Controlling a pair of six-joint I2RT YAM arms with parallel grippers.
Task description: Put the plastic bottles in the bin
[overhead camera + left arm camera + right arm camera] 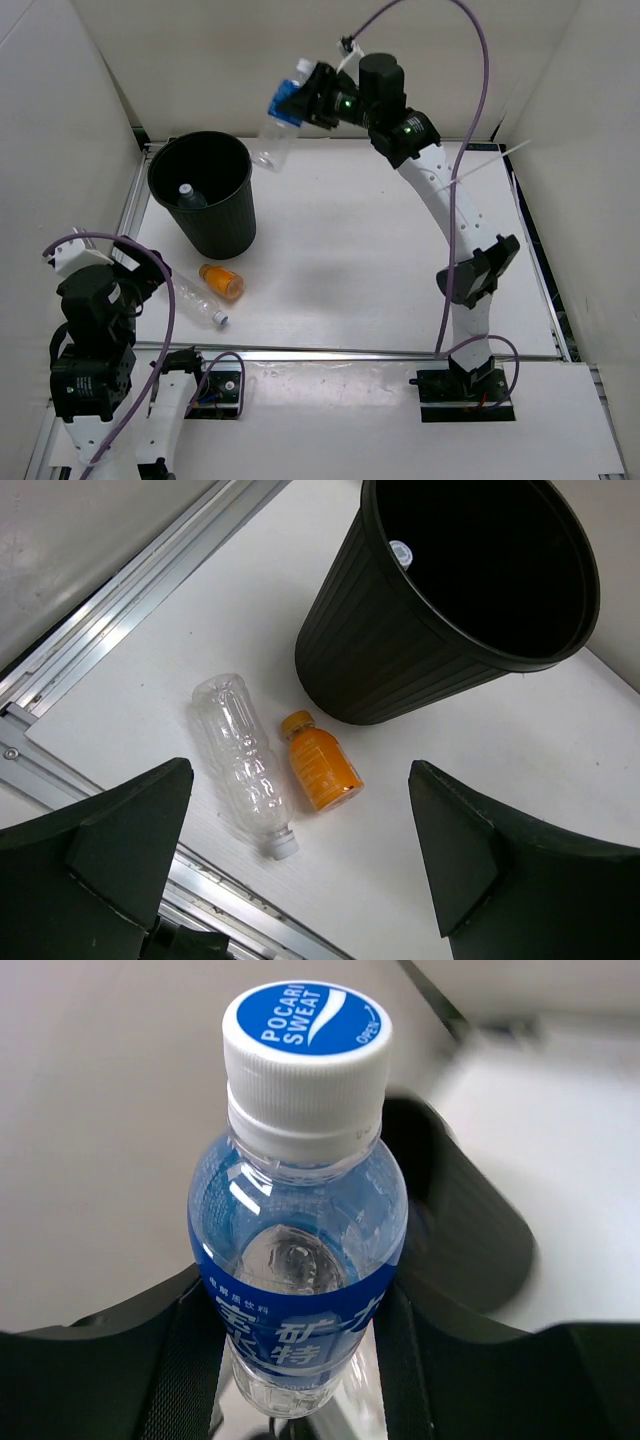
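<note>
The right end effector (303,100) is pinching the blue-labelled bottle (277,122), tilted in the air just beside the right rim of the bin (215,225), and should be carrying it over the centre of the opening before releasing, while the left end effector (135,262) is hovering spread wide.

From the overhead view I see a white desk (380,290) boxed in by plain white panels: a back wall (230,50) at 12 o'clock, a left wall (55,130) at 9 and a right wall (595,150) at 3. Aluminium rails line its 9 o'clock edge (133,195) and 6 o'clock edge (350,352), with a white board (340,420) below. The light is soft and even, and the shadows are faint.
</note>
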